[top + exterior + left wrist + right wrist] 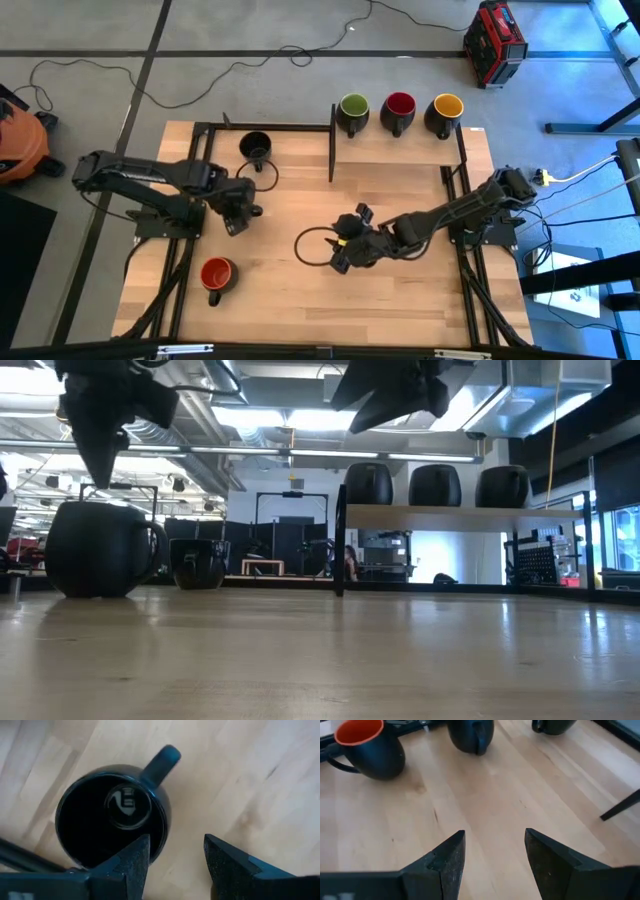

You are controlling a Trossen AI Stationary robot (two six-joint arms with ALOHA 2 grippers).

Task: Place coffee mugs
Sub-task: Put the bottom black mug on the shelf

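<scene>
My left gripper (238, 212) hangs open, pointing down, just above a black-inside coffee mug (110, 815) that stands upright on the table's left half (100, 548). One finger (137, 857) is over the mug's rim, the other beside the mug, and its handle (162, 762) points away from them. In the high view the gripper hides this mug. My right gripper (345, 250) is open and empty above the table's middle (495, 840). A red-inside mug (216, 275) stands near the front left, and a second black mug (256, 147) stands at the far left.
A raised wooden shelf (400, 152) at the far right carries three mugs: green (353, 112), red (399, 110) and yellow (446, 112). Its black post (340, 540) stands mid-table. Black frame rails run along the table's left and right sides. Bare wood lies near the front.
</scene>
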